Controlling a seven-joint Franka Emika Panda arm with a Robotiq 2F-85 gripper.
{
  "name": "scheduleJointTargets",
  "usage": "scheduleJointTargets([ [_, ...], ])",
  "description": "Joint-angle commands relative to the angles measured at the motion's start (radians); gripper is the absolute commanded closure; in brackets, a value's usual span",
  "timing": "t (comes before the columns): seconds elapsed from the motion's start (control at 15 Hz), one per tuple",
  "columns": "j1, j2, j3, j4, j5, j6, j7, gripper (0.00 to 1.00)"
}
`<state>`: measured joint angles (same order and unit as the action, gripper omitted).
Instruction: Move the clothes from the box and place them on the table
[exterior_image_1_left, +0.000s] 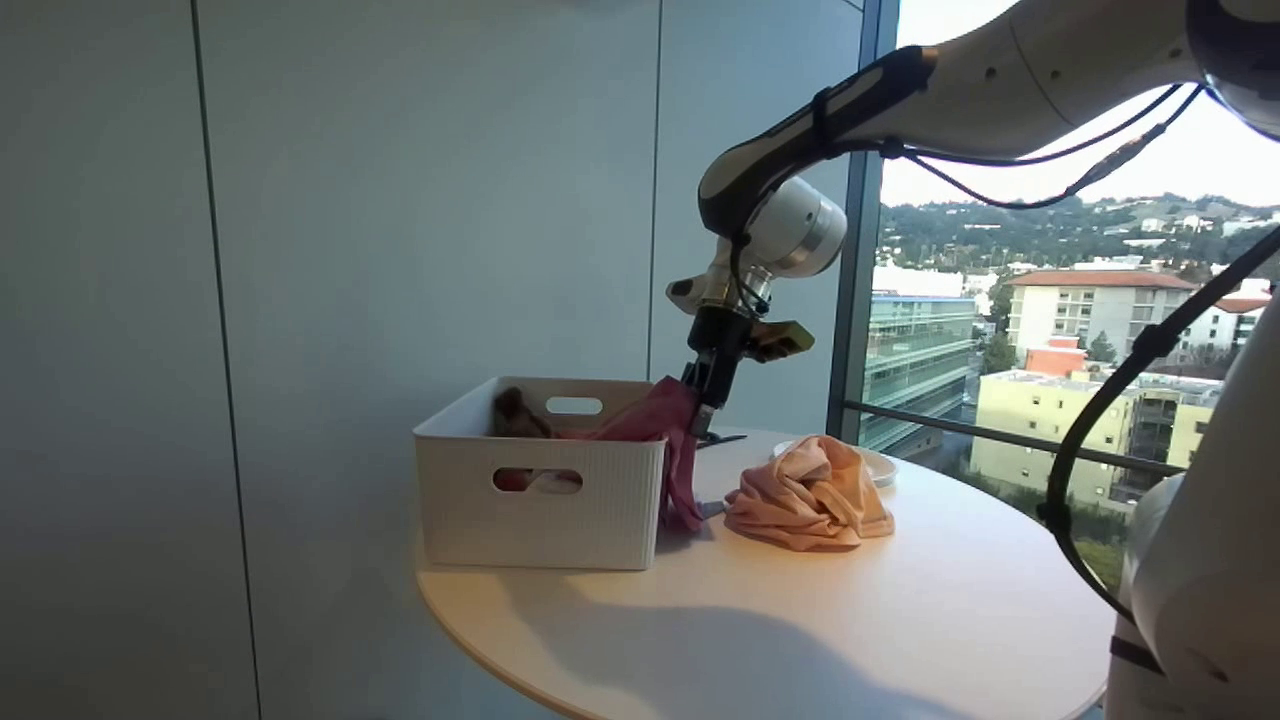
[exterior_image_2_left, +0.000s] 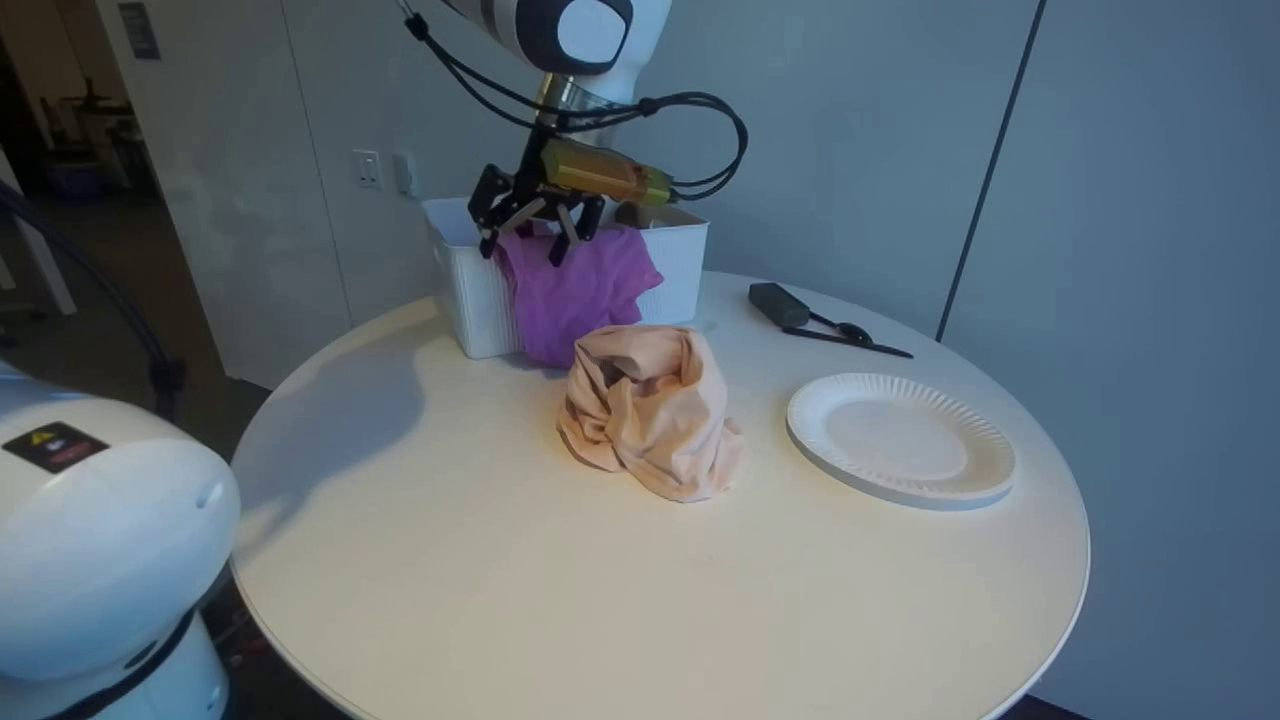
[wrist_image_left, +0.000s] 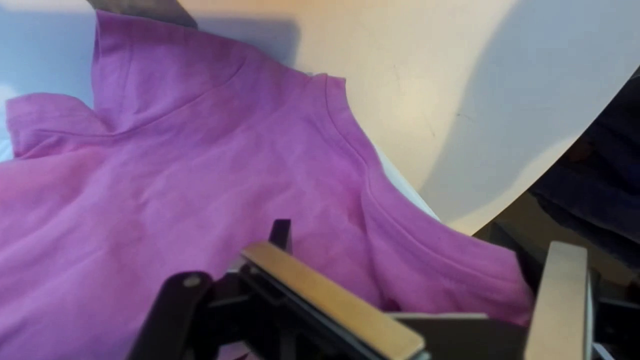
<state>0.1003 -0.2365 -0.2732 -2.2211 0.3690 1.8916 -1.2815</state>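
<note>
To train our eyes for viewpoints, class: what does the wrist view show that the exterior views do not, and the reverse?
Wrist view only: seam lines on the purple garment and fine dark marks on the table.
Exterior views only: the white plate, the wall, the robot arm and the whole peach bundle.
Shared by all: the garment, the table and the tool.

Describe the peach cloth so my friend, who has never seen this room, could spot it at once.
Find the round, pale table, where a white box stands. In an exterior view, the peach cloth lies in front of that box, left of a white plate. Its peach colour and crumpled shape set it apart from the purple garment hanging over the box's side.
</note>
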Motion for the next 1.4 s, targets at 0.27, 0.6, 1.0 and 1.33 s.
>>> scheduleJointTargets([
  [0.27, -0.047, 0.051, 0.089, 0.033, 0.035, 0.028, -0.037, 0.0],
  [0.6, -0.055, 0.064, 0.114, 0.029, 0.034, 0.085, -0.026, 0.34],
  [1.0, -0.065, 0.074, 0.114, 0.027, 0.062, 0.119, -0.027, 0.8],
  [1.33, -0.075, 0.069, 0.113, 0.022, 0.084, 0.133, -0.027, 0.95],
])
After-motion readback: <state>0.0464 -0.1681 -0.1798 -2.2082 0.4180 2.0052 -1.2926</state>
